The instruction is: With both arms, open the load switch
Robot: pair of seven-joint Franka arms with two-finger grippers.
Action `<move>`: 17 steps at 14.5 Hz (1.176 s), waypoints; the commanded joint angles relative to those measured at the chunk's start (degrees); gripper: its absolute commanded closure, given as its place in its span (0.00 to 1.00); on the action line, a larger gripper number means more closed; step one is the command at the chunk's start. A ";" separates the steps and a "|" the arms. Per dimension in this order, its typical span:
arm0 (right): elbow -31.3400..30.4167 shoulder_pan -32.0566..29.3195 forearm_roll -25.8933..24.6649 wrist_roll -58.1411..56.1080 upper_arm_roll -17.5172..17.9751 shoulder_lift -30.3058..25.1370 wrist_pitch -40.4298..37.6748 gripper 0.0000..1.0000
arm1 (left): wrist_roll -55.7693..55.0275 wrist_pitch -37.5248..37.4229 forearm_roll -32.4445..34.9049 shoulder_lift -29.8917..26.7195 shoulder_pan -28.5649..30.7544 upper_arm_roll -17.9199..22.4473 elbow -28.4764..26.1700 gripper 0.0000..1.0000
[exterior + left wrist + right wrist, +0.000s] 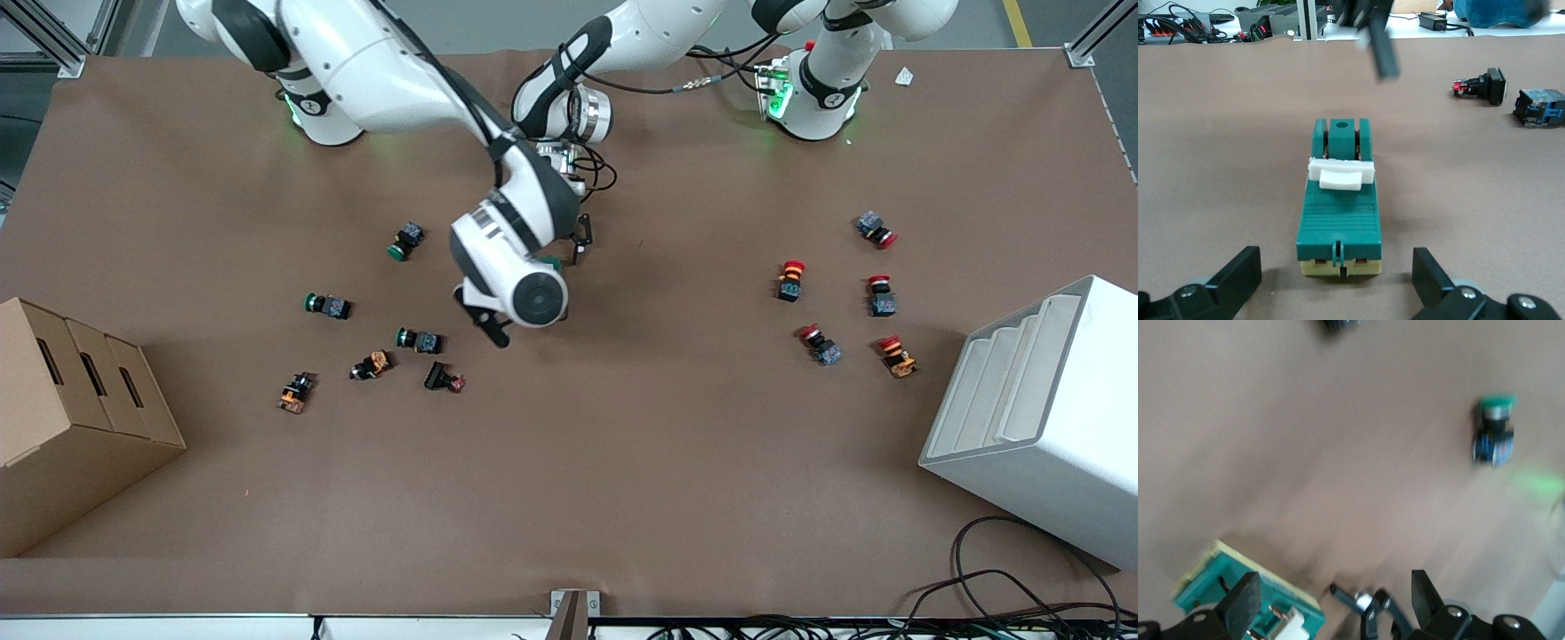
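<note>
Near the middle of the brown-covered desk (622,462), a small dark green rectangular plastic load switch (1338,207), flat on its base, mostly hidden in the front view under the right arm's wrist, with green-capped push-buttons (404,240) toward the right arm's end and red-capped ones (791,280) toward the left arm's end, all well apart from it. Across its top, a white plastic lever piece (1340,175); at one end, a cream-coloured base edge. Left jaws spread wide, low at that cream end, one finger to each side, touching nothing. Right jaws also spread and empty, up over the desk just beside the switch, its green corner next to one finger in the right wrist view. By the look of it: light, stiff, smooth-sided moulded plastic, likely to skid on the desk if pushed at one end only. Best pinned across the long green flanks near the cream end with the left jaws, firmly but without crushing; then the white lever worked with the right jaws, gently, as a thin part that could snap.
</note>
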 commanded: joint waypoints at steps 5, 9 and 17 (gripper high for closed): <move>-3.40 -17.27 -2.83 -37.14 0.92 -10.10 -0.03 0.00 | -1.45 2.59 0.02 5.11 0.40 0.44 3.24 0.00; -4.63 -23.53 -3.97 -47.54 0.92 -13.89 1.20 0.00 | 1.44 2.59 -0.50 3.27 1.36 0.17 2.89 0.01; -4.28 -36.79 -7.74 -76.73 0.92 -20.13 0.85 0.00 | 19.00 4.52 -17.19 -3.84 4.79 -0.97 7.63 0.01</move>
